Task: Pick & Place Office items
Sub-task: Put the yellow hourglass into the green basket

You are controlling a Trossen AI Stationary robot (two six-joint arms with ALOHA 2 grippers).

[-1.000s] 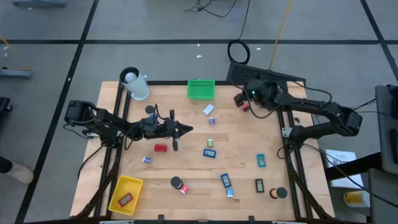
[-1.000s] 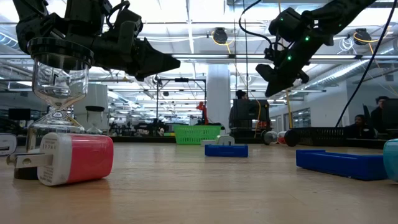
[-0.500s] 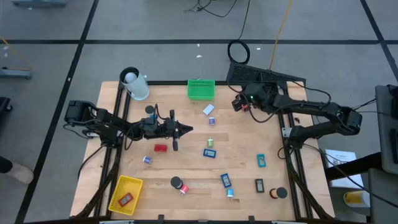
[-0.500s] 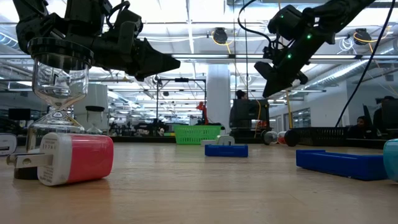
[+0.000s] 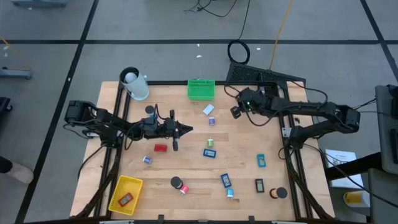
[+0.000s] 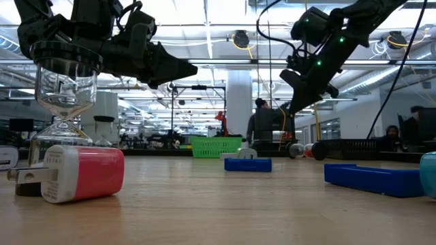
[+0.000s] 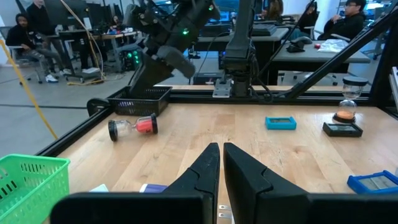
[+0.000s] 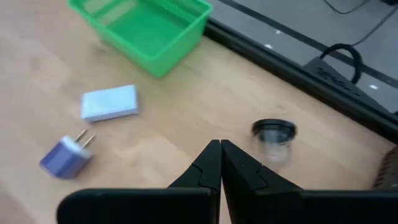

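Office items lie scattered on the wooden table: a red and white plug [image 5: 160,148], blue blocks [image 5: 209,152] [image 5: 226,180], a teal block [image 5: 261,160] and a black cylinder [image 5: 176,182]. My right gripper [image 5: 235,112] hangs shut above the far right part of the table, slanting down, with nothing in it. Below it lie a pale blue block [image 8: 110,102], a purple plug [image 8: 65,155] and a small clear hourglass with a black cap [image 8: 273,134]. My left gripper [image 5: 186,129] is shut, level above the table's middle, and holds nothing.
A green mesh basket [image 5: 201,89] stands at the far edge and a yellow one [image 5: 125,194] at the near left corner. A white cylinder [image 5: 134,84] sits at the far left corner. A black tray [image 7: 140,99] lies in the table's far right corner. People sit in the room behind.
My right gripper has moved toward the near edge and a little toward the table's left, sinking slightly and tipping further down; it stays shut.
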